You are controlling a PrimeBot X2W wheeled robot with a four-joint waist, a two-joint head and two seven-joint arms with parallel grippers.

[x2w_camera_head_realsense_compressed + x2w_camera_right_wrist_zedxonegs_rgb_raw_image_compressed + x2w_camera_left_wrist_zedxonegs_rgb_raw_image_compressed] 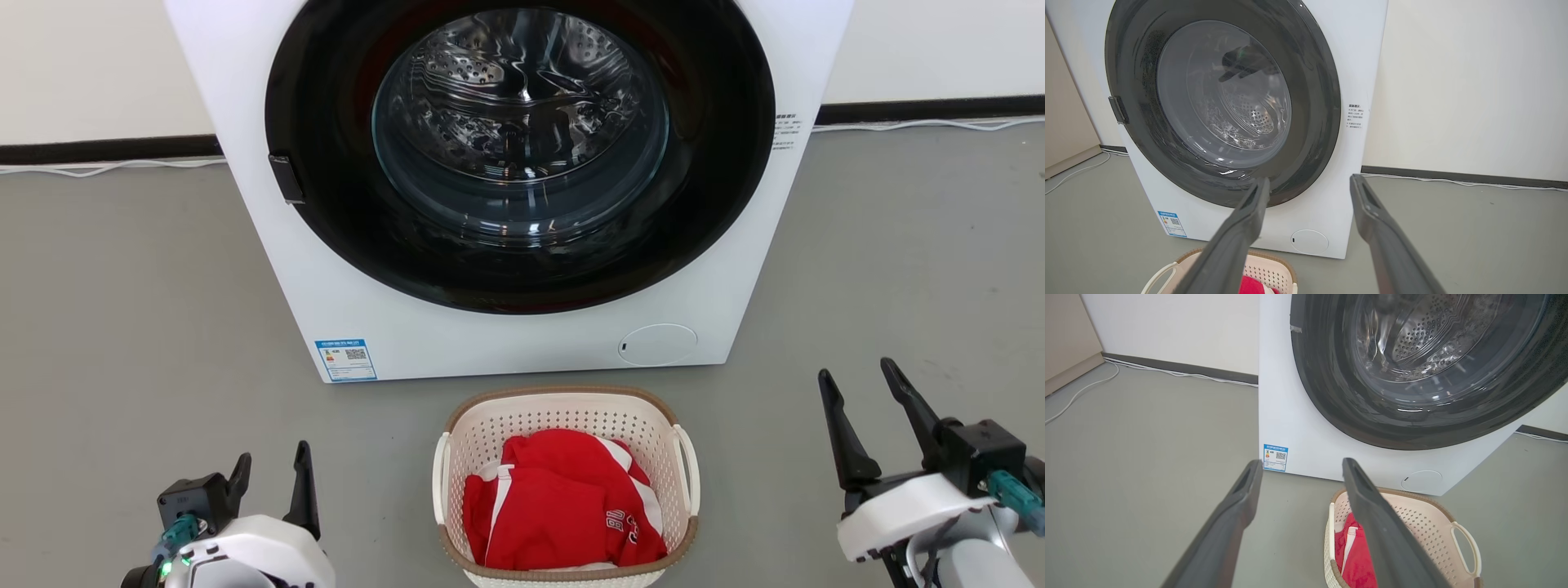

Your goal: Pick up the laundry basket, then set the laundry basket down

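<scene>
Your left jaws, low at the near left of the head view, stand wide apart with nothing between their long dark fingers (pixel 304 490). Your right jaws, at the near right, are just as wide and just as empty, their fingers (pixel 845 441) pointing toward the machine. Between the two arms, and touched by neither, the small cream-white perforated plastic laundry basket (pixel 563 418) with its brown woven-look rim stands upright on the grey floor (pixel 122 343). It sits just in front of the white front-loading washing machine (pixel 506 335), and its white loop handles (pixel 691 469) on the left and right sides are free. Judge the progress with care. A basket on the floor with both jaws open and off it fits one waiting to be lifted, and equally one that has been lifted and put back down. These pictures do not settle which. What you can say is that it is down, level and not held. Inside it lies a crumpled red garment with white stripes (pixel 563 506), covering most of the bottom and lying below the rim. The machine's round dark-framed glass door (pixel 326 245) looks shut. The steel drum (pixel 514 106) behind it shows no laundry, as far as the glass lets you see.
</scene>
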